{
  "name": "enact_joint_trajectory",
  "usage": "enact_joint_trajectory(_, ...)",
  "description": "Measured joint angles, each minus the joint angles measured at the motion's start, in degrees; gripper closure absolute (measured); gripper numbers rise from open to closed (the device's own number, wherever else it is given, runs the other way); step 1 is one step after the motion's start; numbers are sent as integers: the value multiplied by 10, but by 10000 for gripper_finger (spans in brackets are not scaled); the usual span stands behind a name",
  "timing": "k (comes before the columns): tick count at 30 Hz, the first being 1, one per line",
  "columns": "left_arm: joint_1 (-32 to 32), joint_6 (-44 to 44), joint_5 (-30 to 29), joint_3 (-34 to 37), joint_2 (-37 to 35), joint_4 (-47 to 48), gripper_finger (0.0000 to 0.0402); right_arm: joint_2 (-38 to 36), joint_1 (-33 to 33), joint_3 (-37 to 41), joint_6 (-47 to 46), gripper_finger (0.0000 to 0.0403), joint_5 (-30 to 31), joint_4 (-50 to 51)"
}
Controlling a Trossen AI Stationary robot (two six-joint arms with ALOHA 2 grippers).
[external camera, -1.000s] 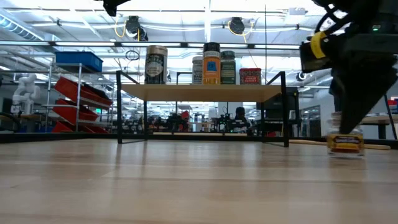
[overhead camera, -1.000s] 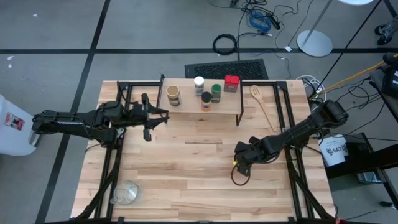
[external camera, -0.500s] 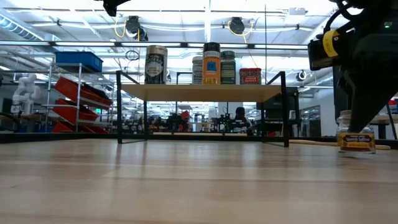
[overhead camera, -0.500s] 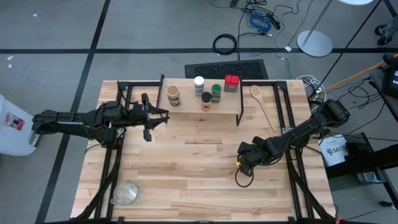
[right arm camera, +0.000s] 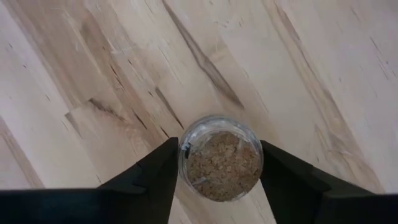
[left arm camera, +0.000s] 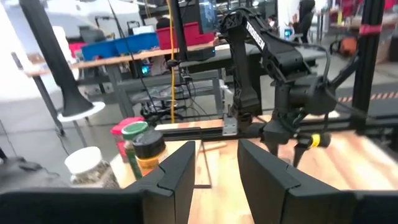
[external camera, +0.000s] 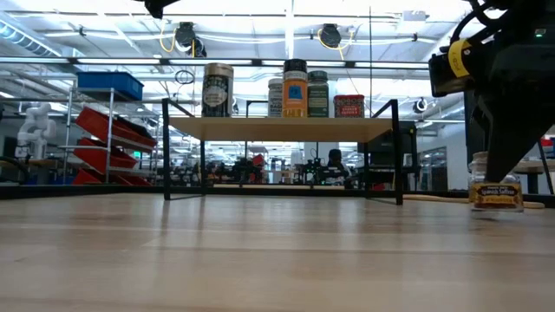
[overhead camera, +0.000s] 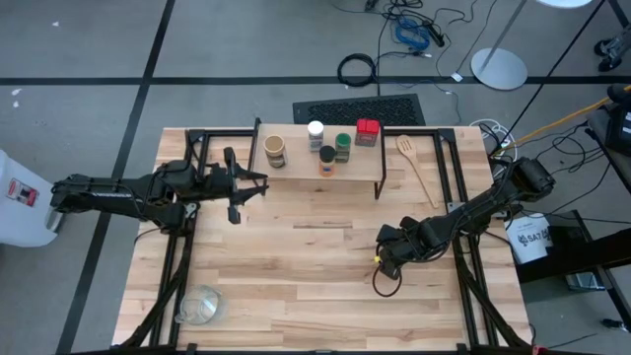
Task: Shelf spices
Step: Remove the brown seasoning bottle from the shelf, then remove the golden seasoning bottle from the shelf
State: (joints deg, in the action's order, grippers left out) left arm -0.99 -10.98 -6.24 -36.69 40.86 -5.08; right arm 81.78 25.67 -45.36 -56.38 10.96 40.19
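The table (overhead camera: 296,256) is pale blond wood in long planks, streaked with darker brown grain. The shelf (external camera: 282,128) has a light wooden top on thin black legs. On it stand a red tin (overhead camera: 368,131), a jar with a green lid (overhead camera: 342,145), a white-lidded jar (overhead camera: 315,131), a black-lidded jar with an orange label (external camera: 295,89), and a tan-lidded jar with a dark label (external camera: 217,90). The clear jar (right arm camera: 220,158) on the table holds tan, speckled grains and has a yellow-brown label. Both arms are black; the right arm (external camera: 486,69) carries a yellow band. The spoon (overhead camera: 416,166) is pale wood, the bowl (overhead camera: 202,306) clear glass.
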Motion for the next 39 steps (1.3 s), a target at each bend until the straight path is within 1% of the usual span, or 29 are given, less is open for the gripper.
enact_joint_trajectory(5,0,-53,-9,0,-1,0,272,0,0,0,1,160,12,0)
enact_joint_trajectory(7,0,-59,-19,0,-2,-2,272,0,0,0,5,147,13,0)
enact_joint_trajectory(9,0,-59,-44,-1,-2,-6,272,0,0,0,9,139,14,0)
enact_joint_trajectory(12,0,-59,-91,-11,-3,-7,270,-3,0,0,13,134,13,0)
enact_joint_trajectory(18,0,-89,-98,-15,-3,-22,259,-29,0,-1,16,134,13,5)
enact_joint_trajectory(19,0,-86,-108,-15,-3,-26,258,-36,0,-1,16,134,13,5)
enact_joint_trajectory(21,0,-41,-136,-15,-3,-39,258,-51,0,-1,16,134,14,4)
enact_joint_trajectory(23,-1,-13,-138,-15,-3,-36,258,-65,2,-1,20,135,15,3)
enact_joint_trajectory(27,0,33,-85,-29,-3,23,255,-84,14,-1,38,140,26,1)
enact_joint_trajectory(29,0,54,-69,-55,0,84,241,-91,20,-1,45,141,41,-2)
enact_joint_trajectory(32,-1,70,-70,-98,7,151,195,-95,23,-1,66,142,58,-17)
enact_joint_trajectory(33,-1,68,-79,-110,11,162,177,-95,23,-1,74,142,60,-23)
enact_joint_trajectory(36,-4,21,-111,-147,21,178,131,-95,23,-1,91,142,63,-47)
enact_joint_trajectory(39,-23,-1,-152,-202,39,222,106,-95,23,-1,97,142,69,-76)
